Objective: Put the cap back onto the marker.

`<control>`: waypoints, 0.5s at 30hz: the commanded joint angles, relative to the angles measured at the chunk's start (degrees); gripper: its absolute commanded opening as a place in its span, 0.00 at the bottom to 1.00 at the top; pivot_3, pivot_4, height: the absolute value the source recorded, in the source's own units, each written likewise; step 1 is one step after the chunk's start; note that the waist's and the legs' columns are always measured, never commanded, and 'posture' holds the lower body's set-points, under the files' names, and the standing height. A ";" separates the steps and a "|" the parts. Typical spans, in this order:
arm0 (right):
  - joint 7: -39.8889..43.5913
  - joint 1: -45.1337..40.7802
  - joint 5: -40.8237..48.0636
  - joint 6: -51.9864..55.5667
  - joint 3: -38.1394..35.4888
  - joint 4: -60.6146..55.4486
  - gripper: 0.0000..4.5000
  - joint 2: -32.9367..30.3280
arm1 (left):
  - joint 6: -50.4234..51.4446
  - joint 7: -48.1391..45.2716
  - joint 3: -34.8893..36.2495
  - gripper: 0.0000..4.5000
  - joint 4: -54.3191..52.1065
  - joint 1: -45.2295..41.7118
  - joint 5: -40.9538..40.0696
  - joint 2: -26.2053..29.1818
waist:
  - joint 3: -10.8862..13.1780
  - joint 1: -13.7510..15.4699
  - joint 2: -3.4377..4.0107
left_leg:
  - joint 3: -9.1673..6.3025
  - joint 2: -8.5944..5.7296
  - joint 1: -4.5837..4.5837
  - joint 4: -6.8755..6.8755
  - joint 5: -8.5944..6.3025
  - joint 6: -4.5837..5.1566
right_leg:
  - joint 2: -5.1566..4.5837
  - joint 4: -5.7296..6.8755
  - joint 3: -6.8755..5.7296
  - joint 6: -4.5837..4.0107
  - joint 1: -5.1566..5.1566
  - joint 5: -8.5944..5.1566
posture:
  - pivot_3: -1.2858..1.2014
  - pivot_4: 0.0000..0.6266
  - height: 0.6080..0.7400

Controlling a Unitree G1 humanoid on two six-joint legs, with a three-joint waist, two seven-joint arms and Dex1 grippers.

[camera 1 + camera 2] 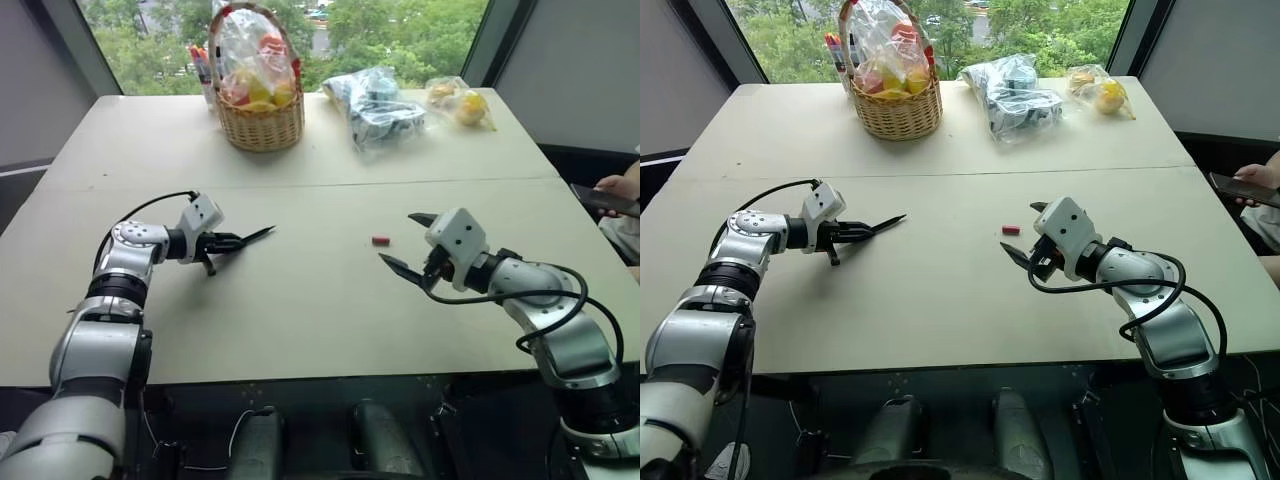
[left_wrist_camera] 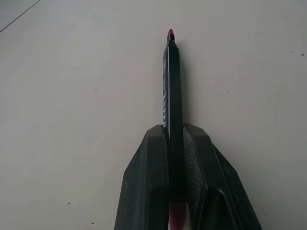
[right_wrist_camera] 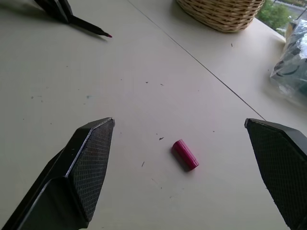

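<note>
Marker (image 2: 171, 91) is sitting clamped in our left gripper (image 1: 232, 241), tip bare, pointing across the table (image 1: 300, 320). We're hanging our right gripper (image 3: 187, 158), jaws wide, short of the cap (image 3: 185, 154) lying loose, well apart from the marker. We're judging grabbing and capping still ahead.

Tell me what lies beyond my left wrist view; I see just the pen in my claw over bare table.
Observer: The cap lies on its side on the table, apart from the pen.
Operator: Report the right claw.
Observer: The right claw is open, its fingers above the table and short of the cap, not touching it.
Operator: Say what the pen points at.
Observer: Its pink tip points across the table toward the right claw; the left claw is shut on the pen.
</note>
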 commanded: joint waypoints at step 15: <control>16.55 -12.15 1.11 -13.34 1.90 31.15 1.00 2.55 | 29.75 -3.05 6.69 0.01 -57.92 25.19 -17.09 7.02 | 0.04 -0.49 0.03 | 0.05 0.05 -0.03 -0.05 0.00 0.00 | -0.03 0.04 0.05 0.00 -0.11 0.00 | 0.52 0.24 1.00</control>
